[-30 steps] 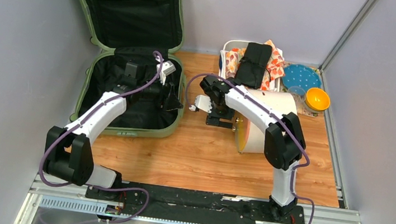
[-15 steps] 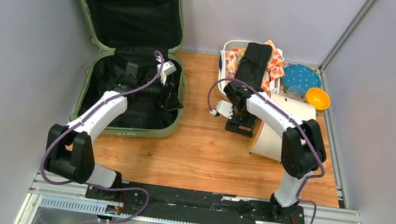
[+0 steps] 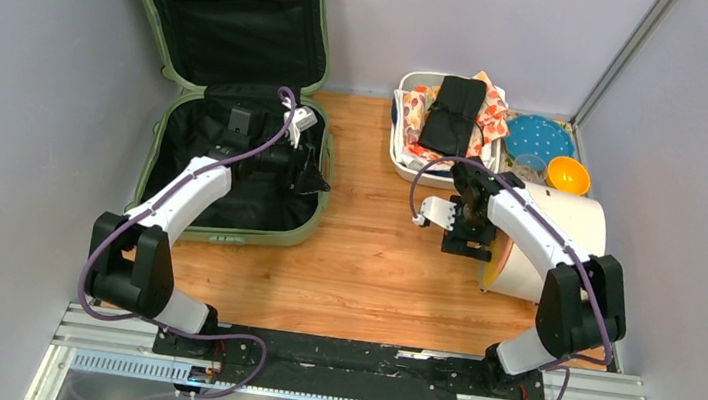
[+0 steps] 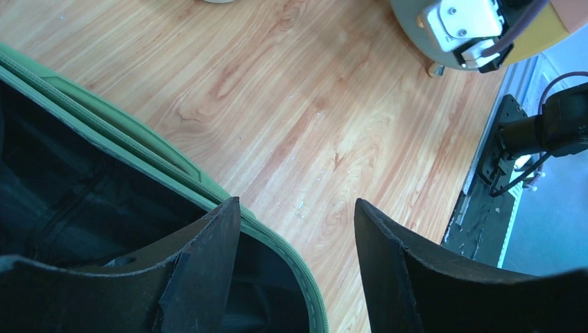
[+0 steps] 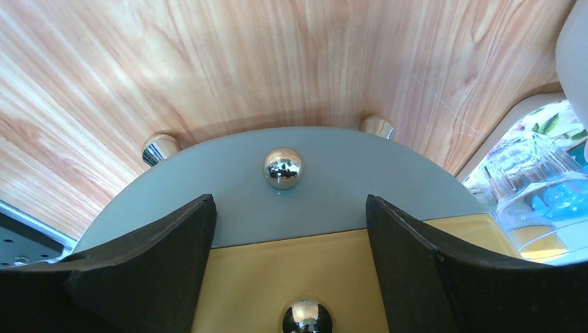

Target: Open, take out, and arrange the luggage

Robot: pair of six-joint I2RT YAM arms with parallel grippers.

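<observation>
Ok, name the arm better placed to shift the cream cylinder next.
Right. Its pincer is open right at the orange end of the cream cylinder, facing the studded end face. The left pincer hovers across the table over the rim of the luggage.

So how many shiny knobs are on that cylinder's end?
4: a knob on the grey part, a knob on the yellow, two rim knobs by the table. More may be hidden.
</observation>
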